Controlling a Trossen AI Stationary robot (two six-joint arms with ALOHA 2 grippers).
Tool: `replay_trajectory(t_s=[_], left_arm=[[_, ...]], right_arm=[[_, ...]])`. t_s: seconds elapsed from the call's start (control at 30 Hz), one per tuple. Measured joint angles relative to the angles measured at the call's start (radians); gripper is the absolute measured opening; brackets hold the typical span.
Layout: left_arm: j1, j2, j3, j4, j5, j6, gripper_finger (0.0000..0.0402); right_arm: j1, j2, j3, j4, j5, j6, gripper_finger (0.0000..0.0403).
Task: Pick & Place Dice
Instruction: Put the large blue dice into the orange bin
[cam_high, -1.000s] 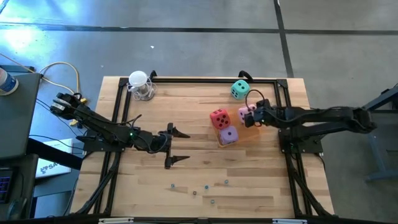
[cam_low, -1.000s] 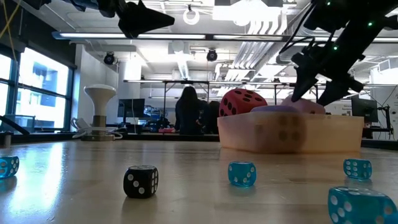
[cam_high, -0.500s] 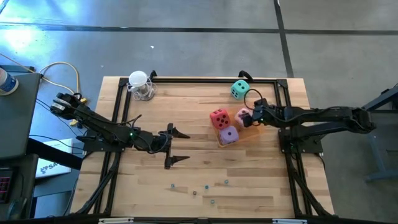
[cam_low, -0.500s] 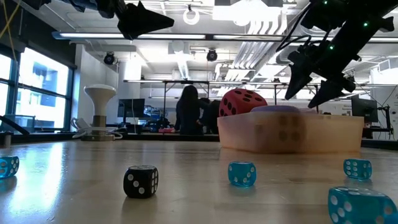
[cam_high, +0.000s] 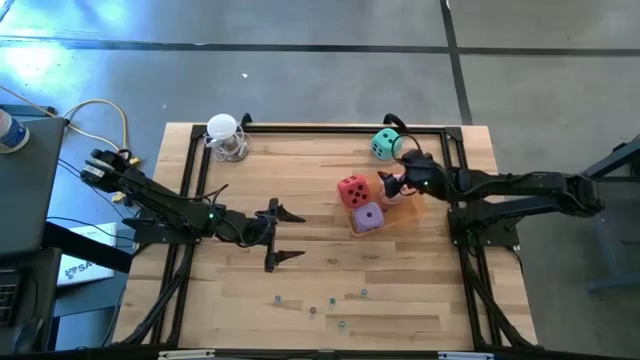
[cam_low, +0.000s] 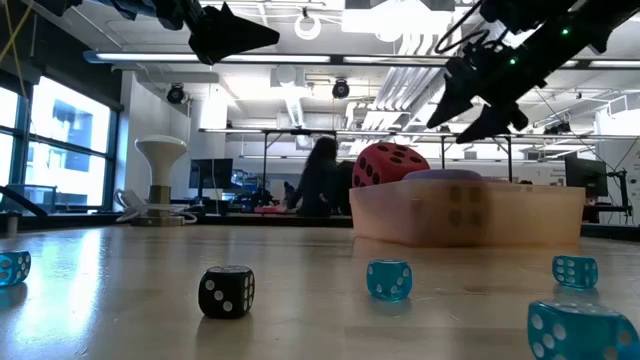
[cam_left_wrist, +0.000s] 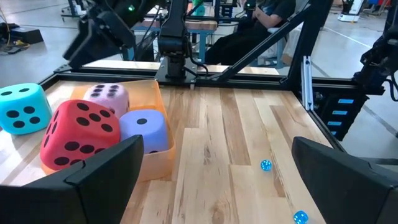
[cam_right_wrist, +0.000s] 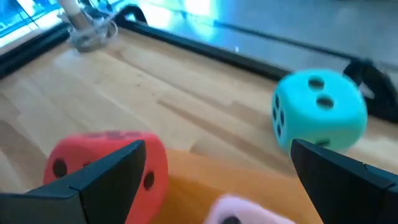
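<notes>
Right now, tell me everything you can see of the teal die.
The teal die is a soft-looking cube with rounded corners and dark pips. It sits flat on the bare wooden table near the far edge, outside the orange tray that holds the red, pink and purple ones. Nothing touches it. The open right gripper hangs just beside it, above the tray's edge. In the right wrist view one face shows two pips, another four.

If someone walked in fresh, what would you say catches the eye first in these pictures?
The bright dice: the red die, pink die and purple die crowd the orange tray right of the table's centre. The teal die sits alone on the wood beyond it, with the open right gripper above the tray.
</notes>
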Motion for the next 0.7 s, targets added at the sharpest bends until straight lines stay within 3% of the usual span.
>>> replay_trajectory(t_s=[0.23, 0.37, 0.57, 0.7], left_arm=[[0.000, 0.000, 0.000, -0.003, 0.000, 0.000, 0.0400], [0.023, 0.000, 0.000, -0.051, 0.056, 0.002, 0.0400], [0.079, 0.000, 0.000, -0.081, 0.106, 0.001, 0.0400], [0.107, 0.000, 0.000, -0.083, 0.106, -0.006, 0.0400]], right_arm=[[-0.116, 0.000, 0.000, 0.039, -0.085, -0.058, 0.0391], [-0.224, 0.004, 0.022, 0.043, -0.165, -0.109, 0.0391], [-0.365, 0.073, 0.167, -0.031, -0.310, -0.142, 0.0391], [-0.383, 0.147, 0.249, -0.089, -0.292, -0.164, 0.0391]])
